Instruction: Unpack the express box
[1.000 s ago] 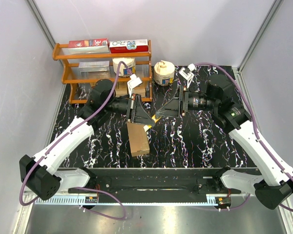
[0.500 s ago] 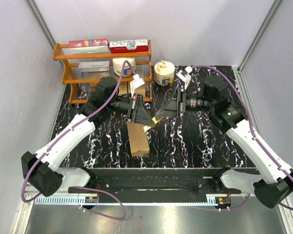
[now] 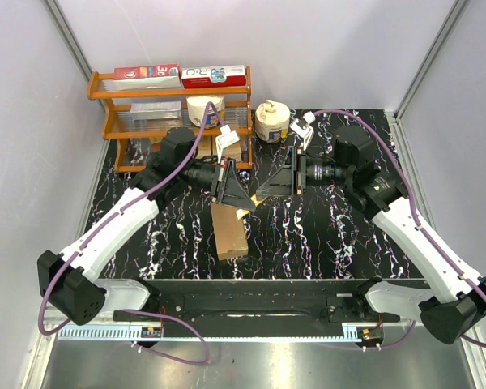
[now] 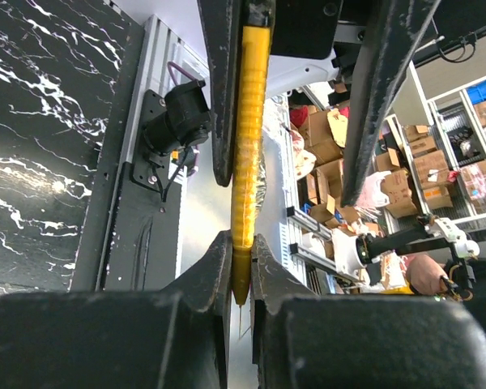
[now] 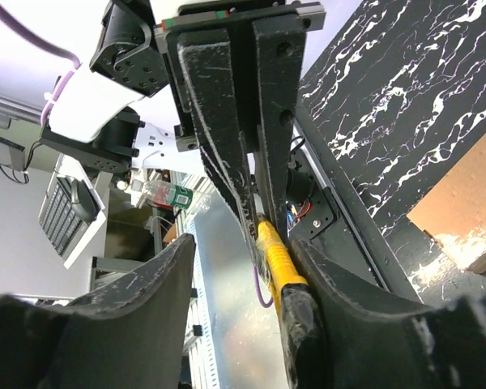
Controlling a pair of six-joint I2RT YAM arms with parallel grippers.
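Picking out the express box (image 3: 229, 235) flat on the black marbled worktop (image 3: 324, 235), a little left of centre, between the two arms. Runs lengthwise near to far, with the far end leaning slightly left and the near end aimed back at the bases. Loses part of that far end beneath the left gripper (image 3: 249, 201), so no telling from above whether any flap there is lifted. Shows a pale, frayed spot at the far right corner. Turns up in the right wrist view only as one brown corner, cut off by the frame edge.

Moving in on the left gripper (image 4: 241, 253): clamped tight on a slim yellow piece (image 4: 251, 146), close by the box's far end. Hard to name that piece, with only a narrow yellow edge on show and the upper end swallowed by dark hardware.

Over to the right gripper (image 5: 239, 271): fingers spread apart, straddling the same yellow piece with it right against one finger, nothing pinched. Meets the left gripper tip to tip, just beside the box's far right corner.

Rounding off with an orange rack (image 3: 113, 121) at the far left, beyond the left arm.
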